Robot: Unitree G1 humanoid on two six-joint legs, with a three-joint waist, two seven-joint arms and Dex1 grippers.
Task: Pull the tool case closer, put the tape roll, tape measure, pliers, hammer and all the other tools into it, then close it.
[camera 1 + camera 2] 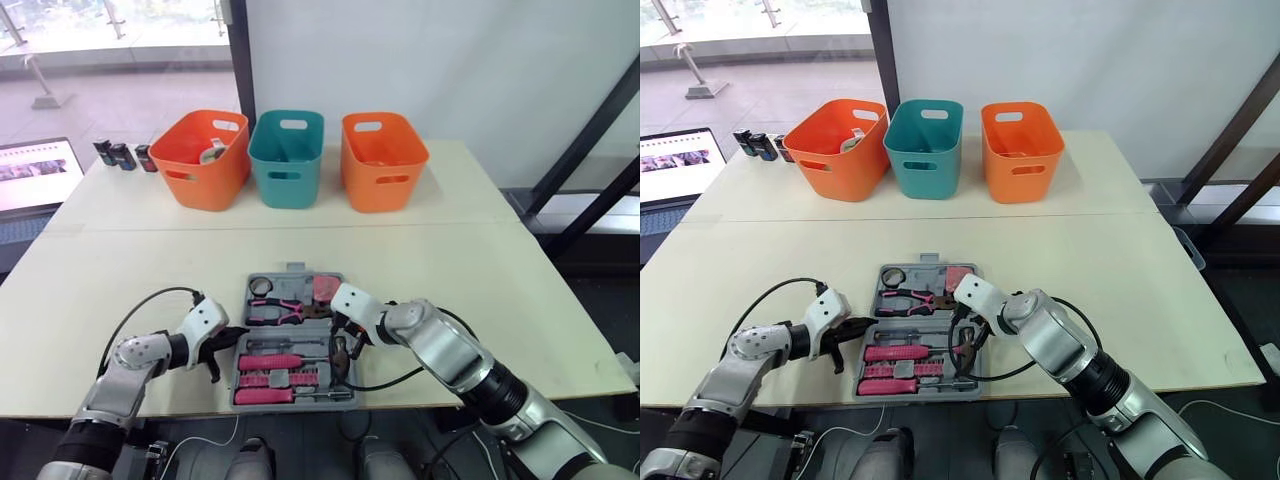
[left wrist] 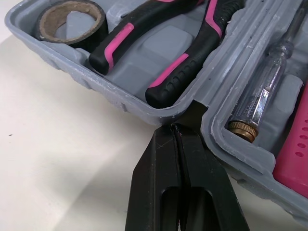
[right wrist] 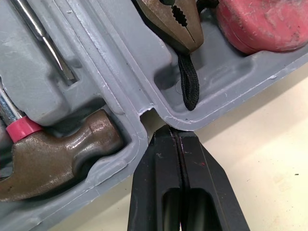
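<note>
Both sets of fingers [image 2: 154, 183] are clenched empty: the left gripper [image 2: 177, 129] and right gripper [image 3: 169, 129] are set at opposite ends of the hinge of the open, filled grey plastic tool case [image 1: 296, 272], near the pale worktop's [image 1: 480, 270] front edge. That crosswise axis is judged equally reachable.

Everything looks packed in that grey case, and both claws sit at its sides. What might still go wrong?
1. The left gripper and right gripper are shut, tips at the notches between the halves of the tool case; they may slip when folding it.
2. The black strap of the tape measure lies loose near the rim and might get pinched.
3. The case sits close to the front edge of the table, so a push might tip it off.
</note>
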